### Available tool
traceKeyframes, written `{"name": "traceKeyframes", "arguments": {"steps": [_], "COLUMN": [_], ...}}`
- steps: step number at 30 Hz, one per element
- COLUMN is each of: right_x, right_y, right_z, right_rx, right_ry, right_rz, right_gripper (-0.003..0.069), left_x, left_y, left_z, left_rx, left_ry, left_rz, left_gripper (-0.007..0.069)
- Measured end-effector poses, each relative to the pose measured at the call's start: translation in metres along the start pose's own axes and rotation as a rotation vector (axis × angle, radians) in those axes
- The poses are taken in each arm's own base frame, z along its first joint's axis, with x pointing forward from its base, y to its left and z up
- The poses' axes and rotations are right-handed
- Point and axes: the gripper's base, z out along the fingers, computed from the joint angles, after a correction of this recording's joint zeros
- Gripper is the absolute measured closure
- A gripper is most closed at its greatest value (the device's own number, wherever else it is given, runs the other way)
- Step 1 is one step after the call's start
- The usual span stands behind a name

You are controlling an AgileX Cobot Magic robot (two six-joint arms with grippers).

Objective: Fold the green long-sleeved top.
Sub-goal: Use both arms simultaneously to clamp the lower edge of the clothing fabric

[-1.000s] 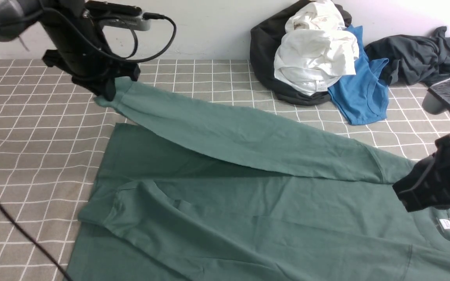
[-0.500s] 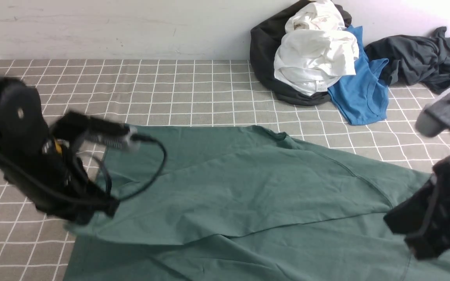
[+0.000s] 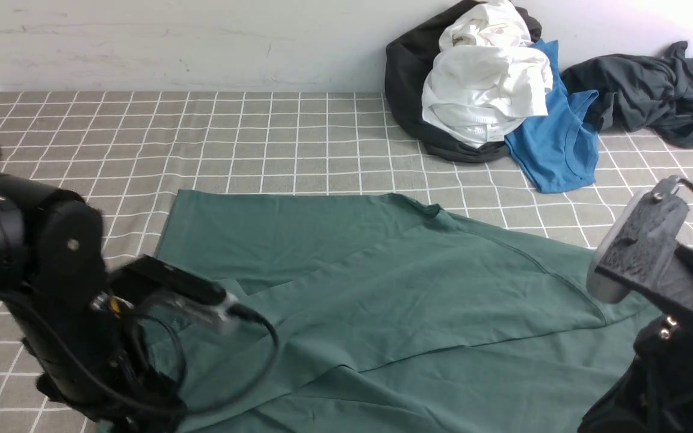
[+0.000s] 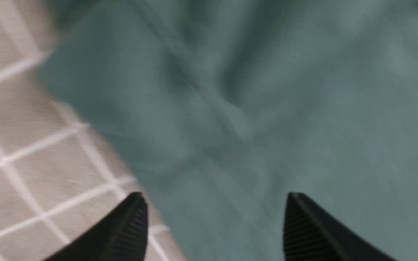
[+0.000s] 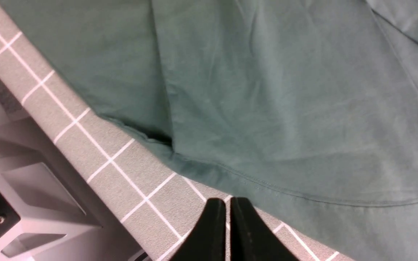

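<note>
The green long-sleeved top lies spread on the checked cloth, with one part folded over its body in a broad slanting flap. In the front view my left arm is low at the near left corner of the top, and its fingers are hidden there. In the left wrist view the left gripper is open above the top's edge, with nothing between its fingers. My right gripper is shut and empty, over bare cloth just off the top's stitched hem.
At the back right lies a heap of clothes: a black garment, a white one, a bright blue T-shirt and a dark grey one. The table's front edge and grey frame show beside my right gripper.
My left arm swung from the far left down to the near left, laying the sleeve across the top, then opened and let it go. My right arm drew back toward the front.
</note>
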Motion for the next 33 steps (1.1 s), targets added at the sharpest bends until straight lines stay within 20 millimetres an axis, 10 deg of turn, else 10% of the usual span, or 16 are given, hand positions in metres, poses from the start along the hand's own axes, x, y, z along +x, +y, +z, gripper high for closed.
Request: {"name": "traceKeyframes", "arguments": {"steps": [9, 17, 33], "right_x": [-0.001, -0.001, -0.001], "right_y": [0.005, 0.005, 0.005], "right_z": [0.001, 0.001, 0.001], "right_rx": [-0.009, -0.009, -0.010], "right_ry": [0.002, 0.002, 0.001], "right_rz": [-0.010, -0.009, -0.009], "right_gripper": [0.0627, 0.0627, 0.0627], "left_x": [0.054, 0.079, 0.062], "left_y": [-0.077, -0.084, -0.074], "left_z": [0.048, 0.068, 0.059], "left_rx": [-0.036, -0.110, -0.317], "left_ry": [0.180, 0.146, 0.066], "left_rz": [0.504, 0.703, 0.695], "left_gripper": [0.0114, 0.0114, 0.0114]}}
